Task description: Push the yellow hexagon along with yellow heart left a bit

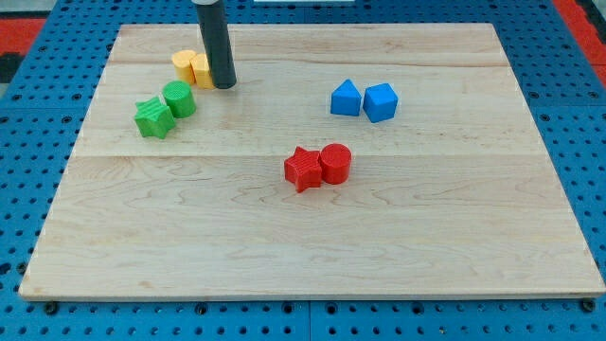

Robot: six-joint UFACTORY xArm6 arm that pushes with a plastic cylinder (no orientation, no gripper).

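Up near your board's [312,246] top-left corner, my tip [224,85] touches the yellow hexagon's [202,69] right side; the yellow heart [184,64] adjoins it left. No gripper exists. Ridged green star [152,118] and green cylinder [179,98] sit just below.

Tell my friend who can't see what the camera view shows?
My tip touches the right side of two yellow blocks near the wooden board's top left. Green blocks sit just below, blue blocks right, red blocks middle.

One view — high, angled down, whole board [312,237], moderately near
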